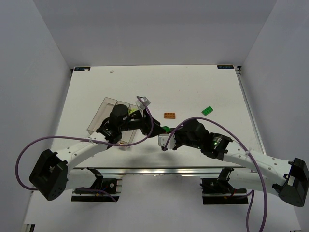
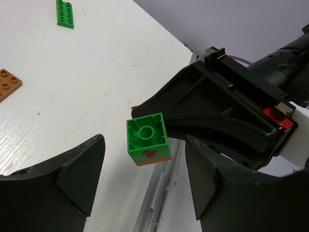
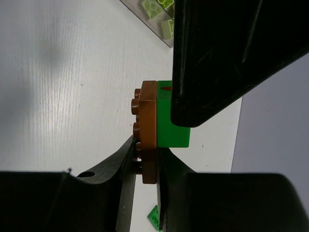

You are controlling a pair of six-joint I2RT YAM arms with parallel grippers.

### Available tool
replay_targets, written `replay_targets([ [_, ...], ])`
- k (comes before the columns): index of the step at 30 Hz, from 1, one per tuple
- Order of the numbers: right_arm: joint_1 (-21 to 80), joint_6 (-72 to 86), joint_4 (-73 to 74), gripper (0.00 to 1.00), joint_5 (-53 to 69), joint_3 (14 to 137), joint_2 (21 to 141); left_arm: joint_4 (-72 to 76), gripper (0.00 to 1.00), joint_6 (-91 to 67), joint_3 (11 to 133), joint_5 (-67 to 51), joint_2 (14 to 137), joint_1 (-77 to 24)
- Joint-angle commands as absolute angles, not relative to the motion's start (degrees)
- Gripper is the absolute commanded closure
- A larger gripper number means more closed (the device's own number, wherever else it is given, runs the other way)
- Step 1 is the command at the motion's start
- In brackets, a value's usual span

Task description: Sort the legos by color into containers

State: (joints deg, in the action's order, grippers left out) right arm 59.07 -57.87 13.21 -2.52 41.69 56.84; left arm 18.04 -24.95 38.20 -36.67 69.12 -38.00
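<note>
Green brick [image 2: 147, 137] on brown plate [image 3: 146, 133] | plate pinched in right claw [image 3: 146, 174] | left claw [image 2: 143, 164] agape astride brick | seemingly splitting stack | next: pinch brick, pull.

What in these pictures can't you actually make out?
- Top view: most of the bins and what's inside, covered by the left arm.
- Right wrist view: the lime pieces, cut off by the top edge.
- Top view: the held green-and-brown brick, mostly hidden by the right claw.
</note>
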Motion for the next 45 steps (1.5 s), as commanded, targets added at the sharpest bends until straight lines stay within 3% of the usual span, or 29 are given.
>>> replay_targets([
  [1, 59.50, -58.18, 9.41, 0.96, -3.34, 41.57, 56.25, 18.81, 0.24, -24.70, 40.08, -38.23, 69.34, -38.23],
  [12, 59.50, -58.10, 7.65, 0.96, -3.43, 41.05, 55.90, 18.46, 0.28, -24.96, 40.52, -39.29, 70.31, -38.23],
  [22, 59.68, -57.39, 7.47, 0.96, -2.11, 40.69, 56.86, 18.46, 0.52, -24.96, 41.13, -41.22, 70.84, -38.23],
  [26, 59.76, -57.31, 7.38, 0.96, -1.58, 40.25, 56.87, 18.37, 0.69, -24.87, 41.40, -41.83, 70.84, -38.23],
  [33, 60.38, -57.83, 7.38, 0.96, -1.32, 39.02, 56.78, 17.14, 0.83, -24.08, 41.75, -41.49, 70.40, -38.23],
  [45, 62.58, -59.24, 9.14, 0.97, 1.14, 36.56, 56.87, 15.47, 0.87, -22.59, 42.10, -39.38, 69.43, -38.23],
])
